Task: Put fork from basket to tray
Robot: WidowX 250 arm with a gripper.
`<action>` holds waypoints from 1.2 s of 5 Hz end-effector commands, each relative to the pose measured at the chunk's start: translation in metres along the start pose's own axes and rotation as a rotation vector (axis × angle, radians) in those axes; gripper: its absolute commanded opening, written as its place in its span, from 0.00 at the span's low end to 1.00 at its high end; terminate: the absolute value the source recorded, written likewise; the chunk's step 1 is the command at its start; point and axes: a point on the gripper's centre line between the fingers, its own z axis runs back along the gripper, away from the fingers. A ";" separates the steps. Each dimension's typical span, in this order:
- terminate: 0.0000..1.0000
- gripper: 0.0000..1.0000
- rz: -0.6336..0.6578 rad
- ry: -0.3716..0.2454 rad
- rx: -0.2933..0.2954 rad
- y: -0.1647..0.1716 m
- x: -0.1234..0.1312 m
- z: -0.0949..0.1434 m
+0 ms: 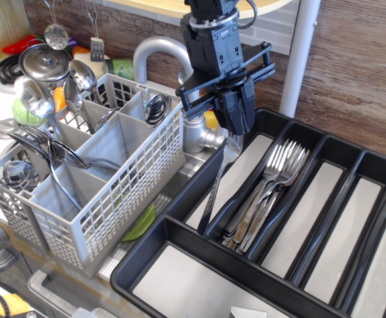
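Observation:
My gripper is shut on a silver fork, gripping it near the tines. The fork hangs steeply, handle down. Its lower end is in the leftmost long compartment of the black tray. Several other forks lie in the neighbouring long compartment. The light grey basket stands to the left of the tray and holds spoons and ladles in its far compartments. The gripper is to the right of the basket, over the tray's far left corner.
A silver tap rises behind the basket, close to the gripper. A pot with a lid and hanging utensils are at the far left. A white post stands behind the tray.

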 end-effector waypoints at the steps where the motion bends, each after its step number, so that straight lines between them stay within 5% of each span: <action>1: 0.00 0.00 0.015 -0.034 -0.069 -0.024 0.002 0.017; 3: 0.00 0.00 0.067 0.012 -0.164 -0.029 -0.004 0.003; 5: 0.00 0.00 0.090 0.032 -0.184 -0.026 -0.009 -0.005; 6: 0.00 0.00 0.187 0.075 -0.138 -0.021 -0.004 -0.027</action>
